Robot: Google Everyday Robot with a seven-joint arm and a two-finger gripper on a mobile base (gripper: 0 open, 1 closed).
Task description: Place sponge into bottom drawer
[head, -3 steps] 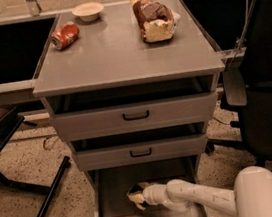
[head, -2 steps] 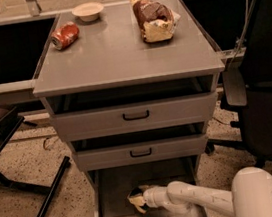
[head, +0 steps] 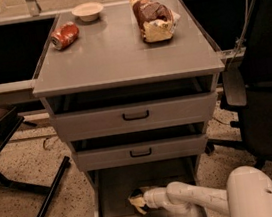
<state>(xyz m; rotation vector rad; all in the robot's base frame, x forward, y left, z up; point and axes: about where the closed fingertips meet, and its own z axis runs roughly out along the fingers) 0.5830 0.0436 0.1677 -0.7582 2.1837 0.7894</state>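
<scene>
Fingers of the white two-finger gripper (head: 142,204) seem to be pinched on the small rectangular sponge with pale yellow foam (head: 135,202), though the dark side of the pad is hard to make out in the shadow. The gripper is low inside the open grey metal bottom drawer (head: 112,192), near the left half of its flat floor, and the sponge is at its tip, just above the floor or touching it; I cannot tell which.

I judge that the sponge is very light and soft. It will squash under pressure and spring back, so it needs only a gentle hold across the two long sides of the foam, near the middle. It is not fragile and not slippery, and a short drop onto the tray would do no harm.

Compared with one second ago, the gripper and the sponge sit a little lower in the picture, closer to the drawer floor. The white arm (head: 199,200) has hardly changed its pose. The red crushed can (head: 65,35), the small cream bowl (head: 87,11) and the brown bread loaf in plastic (head: 153,17) on the cabinet top have not moved.
</scene>
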